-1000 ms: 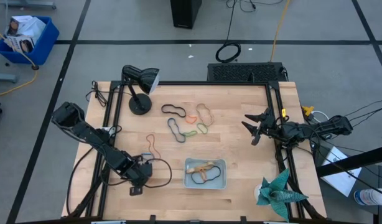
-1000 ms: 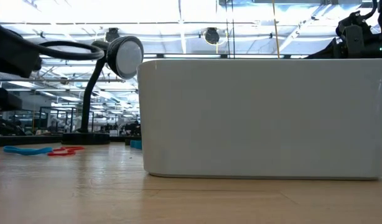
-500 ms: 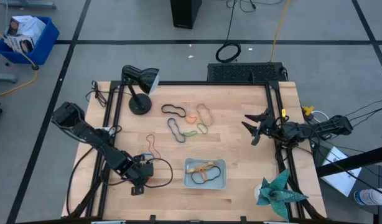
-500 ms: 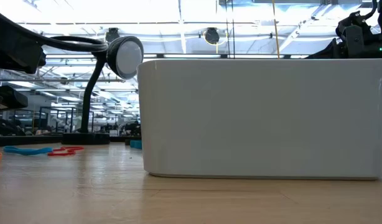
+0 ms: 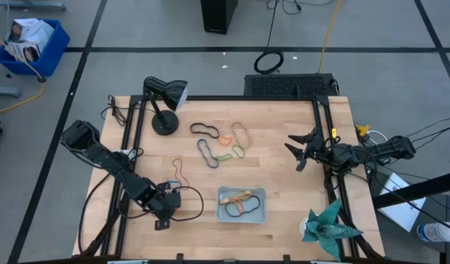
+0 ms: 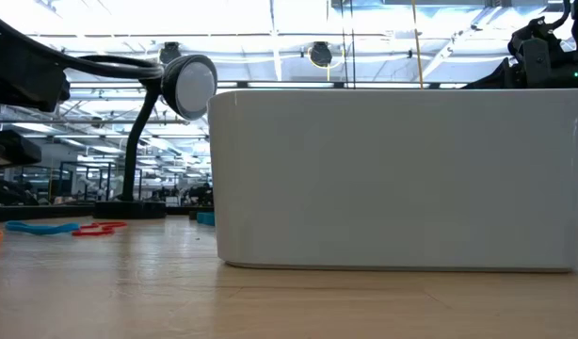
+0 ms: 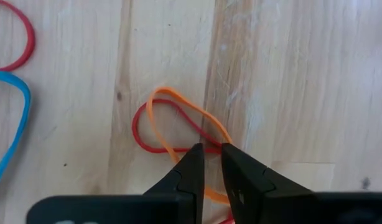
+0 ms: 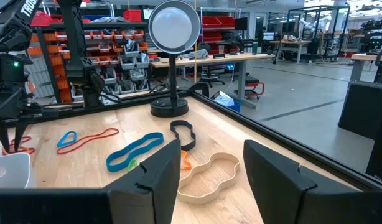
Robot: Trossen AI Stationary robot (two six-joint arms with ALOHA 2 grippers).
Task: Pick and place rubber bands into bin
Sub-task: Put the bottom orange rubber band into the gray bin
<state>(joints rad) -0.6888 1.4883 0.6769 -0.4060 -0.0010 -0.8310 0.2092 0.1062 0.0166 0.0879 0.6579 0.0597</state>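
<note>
An orange rubber band [image 7: 158, 102] lies crossed over a red one [image 7: 138, 134] on the wooden table near its left front. My left gripper [image 7: 209, 152] points steeply down at them, its fingertips a narrow gap apart with the crossed strands running between them. In the high view this gripper [image 5: 168, 203] stands left of the bin [image 5: 242, 217], a shallow pale tray holding a few bands. A blue band [image 7: 17, 118] lies beside the pair. More bands [image 5: 218, 143] lie at mid-table. My right gripper [image 5: 297, 152] waits open and level at the right side. My left gripper stands with one fingertip [image 7: 192, 160] on each side of the orange band's strand [image 7: 211, 132], coming from above. The gap looks wider than the strand, and I cannot tell whether the fingers touch it. Both bands lie flat on the table.
A black desk lamp [image 5: 163, 103] stands at the far left corner. A green folded-paper figure [image 5: 326, 226] sits at the near right corner. In the low view the bin's wall [image 6: 393, 179] blocks most of the table. Bare wood lies between the gripper and the bin.
</note>
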